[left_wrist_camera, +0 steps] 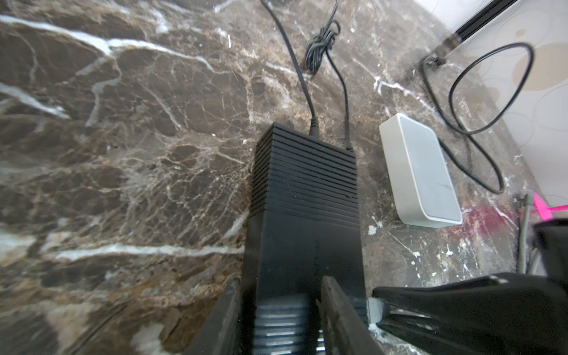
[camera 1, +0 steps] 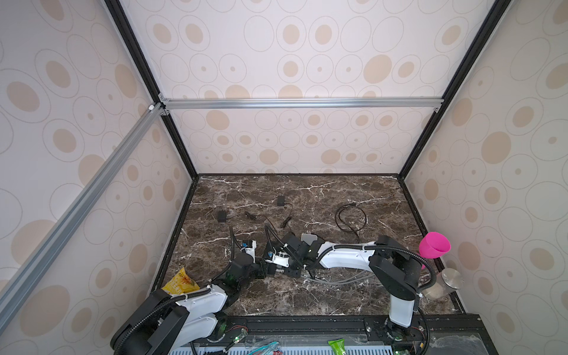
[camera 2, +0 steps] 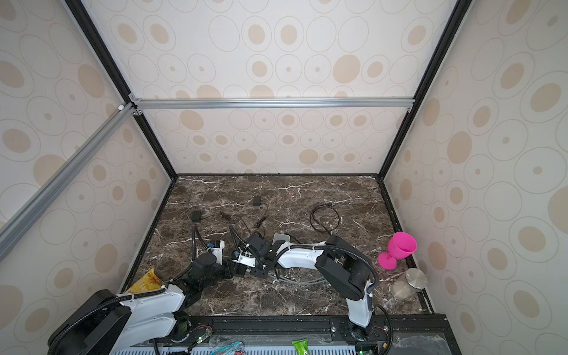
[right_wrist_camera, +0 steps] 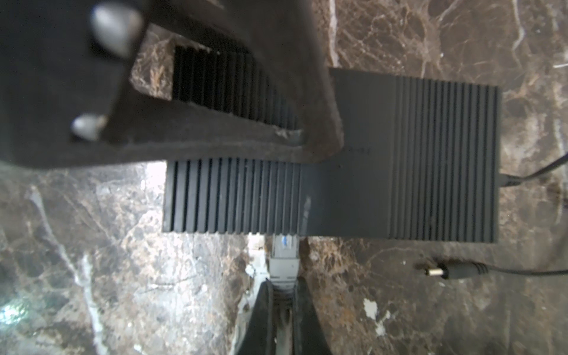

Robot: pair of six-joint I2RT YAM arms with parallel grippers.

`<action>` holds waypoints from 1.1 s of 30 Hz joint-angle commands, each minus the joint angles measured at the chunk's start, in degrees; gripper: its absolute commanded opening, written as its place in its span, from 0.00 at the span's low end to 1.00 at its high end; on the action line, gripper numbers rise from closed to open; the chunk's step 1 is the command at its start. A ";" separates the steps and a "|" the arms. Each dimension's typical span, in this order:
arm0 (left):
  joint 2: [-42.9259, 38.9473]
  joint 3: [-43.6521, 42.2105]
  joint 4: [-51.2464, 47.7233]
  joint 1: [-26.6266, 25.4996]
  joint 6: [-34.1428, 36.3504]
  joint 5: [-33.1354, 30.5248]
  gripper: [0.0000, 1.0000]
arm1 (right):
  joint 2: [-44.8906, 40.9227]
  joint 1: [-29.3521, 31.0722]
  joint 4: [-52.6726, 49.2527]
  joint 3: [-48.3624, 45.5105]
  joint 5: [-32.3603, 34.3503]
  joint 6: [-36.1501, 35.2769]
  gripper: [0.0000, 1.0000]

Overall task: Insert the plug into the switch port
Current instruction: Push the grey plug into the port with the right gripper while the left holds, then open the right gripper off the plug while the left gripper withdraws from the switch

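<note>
The table (left_wrist_camera: 123, 153) looks like polished brown marble with white veins. The switch (left_wrist_camera: 304, 184) is matt black plastic, finely ribbed at both ends and smooth between. The plug (right_wrist_camera: 282, 267) is grey plastic. The white box (left_wrist_camera: 421, 172) is smooth plastic, the pink goblet (camera 1: 435, 246) matt plastic, and the frame rail (camera 1: 292, 103) brushed metal.

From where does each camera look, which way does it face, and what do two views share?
Top views: high above the robot's base, facing down and forward over the table; left arm and right arm show.
Left wrist: on the left arm, facing along the left gripper at the black switch.
Right wrist: above the right gripper, facing down at the plug it holds.
Shared: both wrist views show the switch.
</note>
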 commanded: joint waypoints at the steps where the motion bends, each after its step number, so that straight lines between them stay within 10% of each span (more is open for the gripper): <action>1: 0.74 6.04 -12.44 -1.81 1.30 15.96 0.43 | -3.58 4.93 19.04 3.83 -1.47 4.14 0.00; 13: -0.94 26.63 -27.95 18.55 4.78 8.74 0.58 | -4.11 9.03 10.11 2.24 8.21 25.96 0.00; 27: -15.70 24.63 -33.57 21.11 3.58 10.81 0.59 | 0.32 14.52 5.23 0.33 24.06 51.46 0.00; 33: -18.66 22.71 -34.77 21.25 3.75 11.26 0.59 | 1.74 14.56 5.42 0.31 22.24 50.48 0.01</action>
